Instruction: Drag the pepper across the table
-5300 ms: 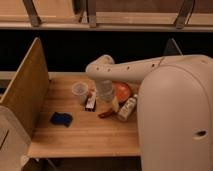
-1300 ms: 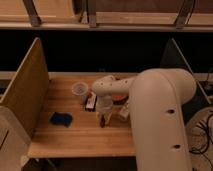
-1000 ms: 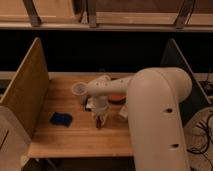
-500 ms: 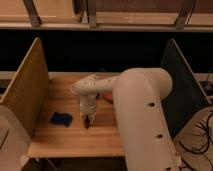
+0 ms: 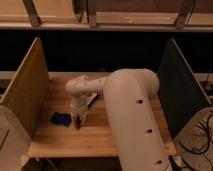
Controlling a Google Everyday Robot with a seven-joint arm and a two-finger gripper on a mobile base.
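hand (image 5: 77,119) down on pepper (image 5: 77,123) (grip state unclear), beside blue object (image 5: 61,118), table (image 5: 100,135).

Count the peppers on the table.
1. The pepper lies on the table just right of the blue object, under the end effector. The arm may hide others.

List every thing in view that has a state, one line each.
end effector: low over the table's front left part, at the pepper
pepper: lying on the table under the end effector, just right of the blue thing
blue thing: lying flat near the left panel
table: level, side panels upright
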